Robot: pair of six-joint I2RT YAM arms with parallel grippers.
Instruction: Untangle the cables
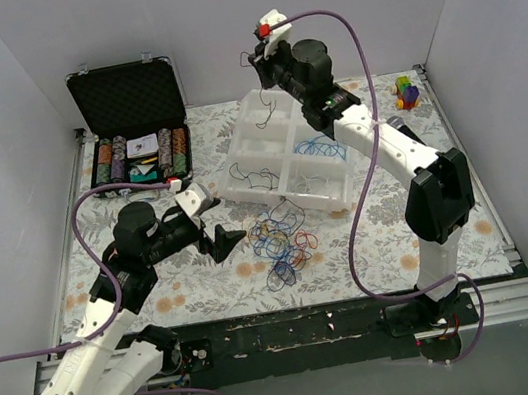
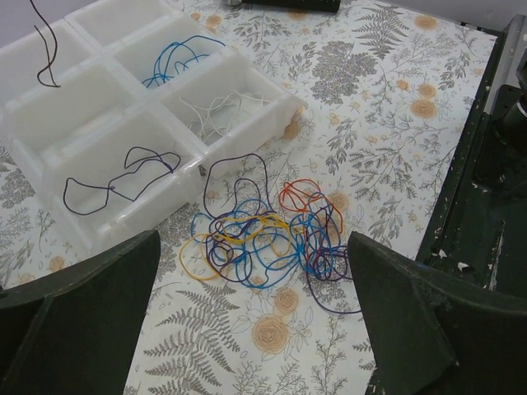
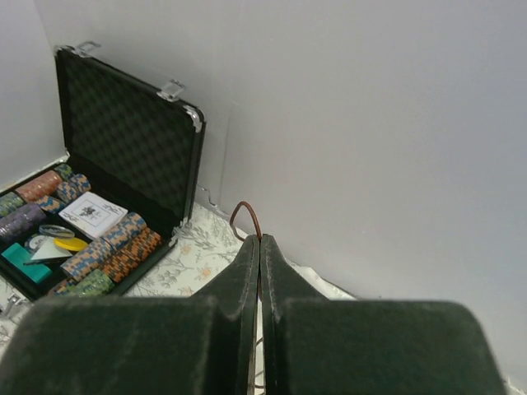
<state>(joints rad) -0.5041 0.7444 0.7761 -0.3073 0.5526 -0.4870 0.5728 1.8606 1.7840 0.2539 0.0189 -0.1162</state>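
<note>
Shows the left pincer (image 1: 210, 223) released and empty, poised well above the counter (image 1: 402, 235). Places the cables (image 1: 287, 242), a loose tangle of blue, orange, red, yellow and dark loops, just ahead of it and well below, framed between its spread fingers, with the heap's longer spread running across the gap, not along the reach. Marks the left arm as much the nearer, so probably the one to pick next. Finds nothing between pincer and tangle, though one dark loop strays toward the white tray (image 2: 115, 216) just beyond, whose compartments hold blue, white and dark strands. Sets the right pincer (image 3: 260, 240) high above that tray, clenched on a thin brown cable (image 3: 244, 211). Leaves an open chip case (image 1: 126, 99) and a small coloured toy (image 1: 408, 92) farthest off.
</note>
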